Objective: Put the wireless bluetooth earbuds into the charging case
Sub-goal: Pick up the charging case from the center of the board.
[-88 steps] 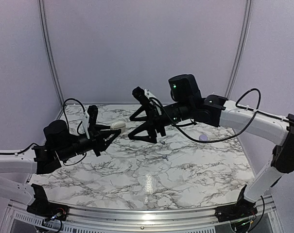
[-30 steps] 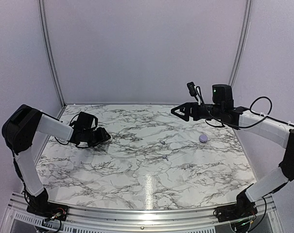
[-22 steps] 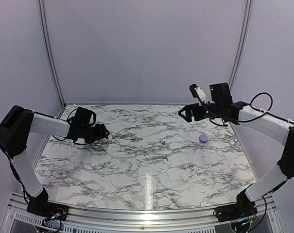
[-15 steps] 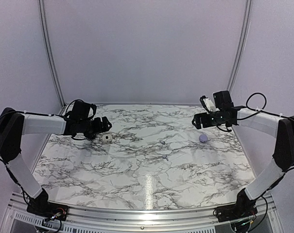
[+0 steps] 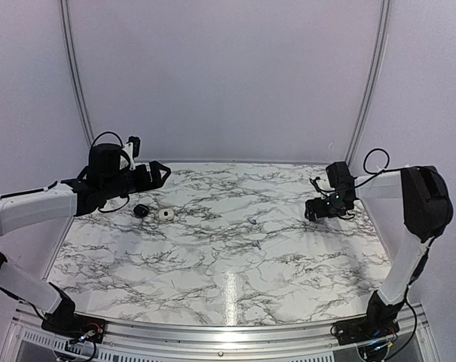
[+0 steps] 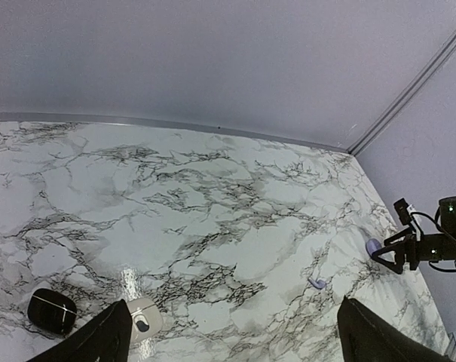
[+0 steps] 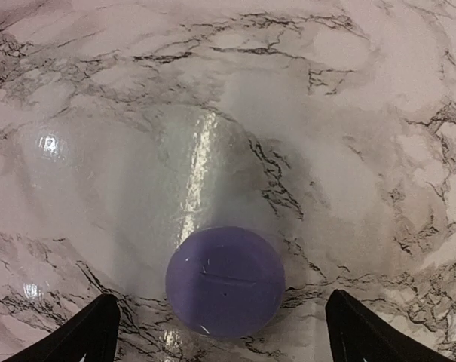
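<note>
The left gripper hangs above the far left of the marble table, its fingers spread wide with nothing between them. Near it lie a black case and, just to its right, a white case. A small lilac earbud lies loose near the middle of the table. At the far right, the right gripper sits low over a closed lilac case, with its fingers apart on either side and clear of it.
</note>
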Robot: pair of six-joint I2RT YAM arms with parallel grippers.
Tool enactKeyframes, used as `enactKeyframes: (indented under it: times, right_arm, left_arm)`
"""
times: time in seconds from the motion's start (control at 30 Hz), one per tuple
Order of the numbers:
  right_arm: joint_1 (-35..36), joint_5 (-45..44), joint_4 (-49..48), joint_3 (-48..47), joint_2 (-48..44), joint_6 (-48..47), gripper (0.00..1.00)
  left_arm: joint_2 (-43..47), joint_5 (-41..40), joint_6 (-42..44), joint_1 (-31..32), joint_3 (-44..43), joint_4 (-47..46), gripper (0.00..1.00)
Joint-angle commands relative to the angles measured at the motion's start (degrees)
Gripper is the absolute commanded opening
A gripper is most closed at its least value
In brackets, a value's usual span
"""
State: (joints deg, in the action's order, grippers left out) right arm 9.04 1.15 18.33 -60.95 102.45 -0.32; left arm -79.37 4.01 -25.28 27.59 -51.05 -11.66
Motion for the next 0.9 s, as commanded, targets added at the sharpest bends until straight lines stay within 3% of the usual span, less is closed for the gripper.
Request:
enactKeyframes:
  times: [0.0,0.17,0.37,0.6,0.87]
  right_arm:
    - [-0.05,-0.88,-0.76,-1.78,1.56,-0.65,0.95]
    - [-0.07,-0.88,-0.75,-2.74,3.86,-0.89,0.89]
    - [-0.08,-0.88,-0.84,-2.77,5.26,-1.77,0.8]
    - [-0.07,0.47,-0.52,-3.18,5.72,-2.19,0.61]
    - [0.71,1.89,0.06,-2.63,3.75,-2.59,0.51]
  left_arm:
    - [2.91,0.46,-2.04,0.0,-0.37,-2.01,0.99]
    - [4.17,0.02,-4.92,-0.08,-1.41,-1.12,0.99]
    - [1.68,-2.12,-9.94,-0.08,-7.78,7.6,0.99]
    - [1.64,-3.66,-9.52,-0.08,-8.31,8.69,0.99]
    - [2.1,-3.66,-7.42,-0.08,-7.26,8.54,0.99]
